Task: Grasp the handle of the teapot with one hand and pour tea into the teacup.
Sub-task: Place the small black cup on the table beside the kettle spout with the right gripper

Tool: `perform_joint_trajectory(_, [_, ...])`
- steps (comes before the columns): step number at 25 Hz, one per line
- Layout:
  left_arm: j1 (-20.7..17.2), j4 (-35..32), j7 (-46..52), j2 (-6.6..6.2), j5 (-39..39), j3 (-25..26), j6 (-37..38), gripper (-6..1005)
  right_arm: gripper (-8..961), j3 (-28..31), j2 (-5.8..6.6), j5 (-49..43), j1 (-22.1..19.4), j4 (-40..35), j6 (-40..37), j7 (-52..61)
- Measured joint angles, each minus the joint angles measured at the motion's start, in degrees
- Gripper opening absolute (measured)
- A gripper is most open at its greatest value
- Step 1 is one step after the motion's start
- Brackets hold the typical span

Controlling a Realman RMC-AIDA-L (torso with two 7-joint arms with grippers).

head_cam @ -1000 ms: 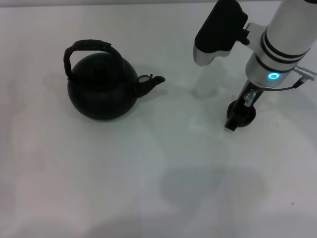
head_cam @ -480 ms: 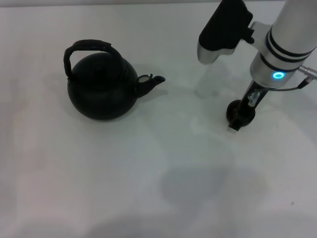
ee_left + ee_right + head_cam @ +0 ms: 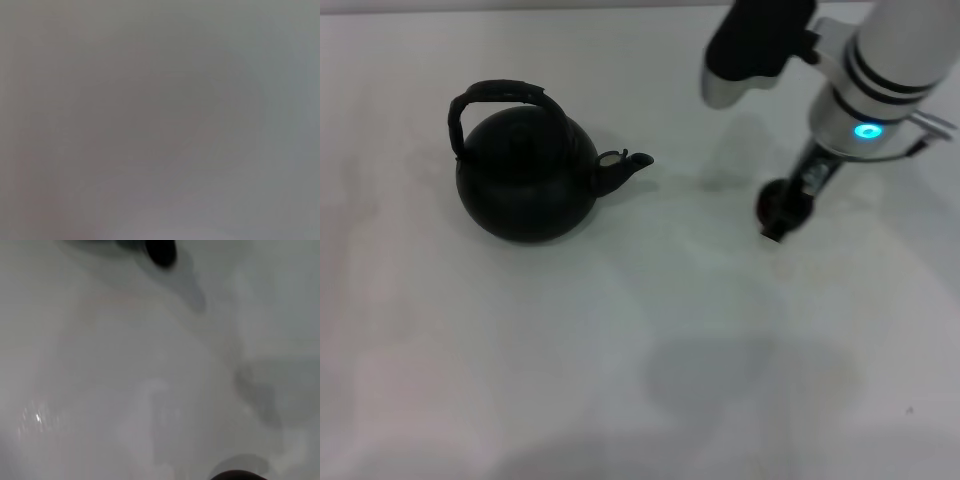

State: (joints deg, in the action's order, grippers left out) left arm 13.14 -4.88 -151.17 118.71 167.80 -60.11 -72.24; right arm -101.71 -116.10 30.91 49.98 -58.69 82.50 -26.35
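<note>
The matte-black teapot (image 3: 525, 185) stands on the white table at the left, its arched handle (image 3: 495, 93) upright and its stubby spout (image 3: 625, 168) pointing right. To the right of the spout, with a clear gap between them, is the tiny dark teacup (image 3: 783, 202). My right gripper (image 3: 778, 218) reaches down from the upper right and is shut on the teacup. I cannot tell whether the cup touches the table. The right wrist view shows a small dark round shape (image 3: 161, 250) at its edge. My left gripper is out of view, and its wrist view is plain grey.
The white tabletop (image 3: 620, 330) runs across the whole head view, and only the teapot and the cup are on it. My right arm's silver forearm with its lit blue ring (image 3: 866, 131) hangs over the far right corner.
My right arm has moved left and slightly away, toward the teapot's spout. The teacup moved with it. The teapot has not moved.
</note>
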Motion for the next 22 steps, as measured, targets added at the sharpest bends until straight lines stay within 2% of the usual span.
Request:
perform_joint_trajectory(4, [0.2,0.1,0.0,0.02,0.0,0.0,0.1,646,736,-4.6,-0.10,1.7,4.1,1.8,-4.1,0.2])
perform_joint_trajectory(8, [0.3,0.1,0.0,0.10,-0.1,-0.2,0.1,646,742,-7.9,-0.09,7.5,10.0,8.7,-7.3,0.0])
perform_joint_trajectory(11, [0.3,0.1,0.0,0.11,-0.2,-0.4,0.1,646,747,-9.6,-0.09,10.7,12.4,11.5,-9.2,-0.4])
perform_joint_trajectory(22, [0.6,0.5,0.0,0.20,-0.4,-0.4,0.1,645,763,-13.4,-0.09,17.3,13.9,12.5,-11.9,-0.2])
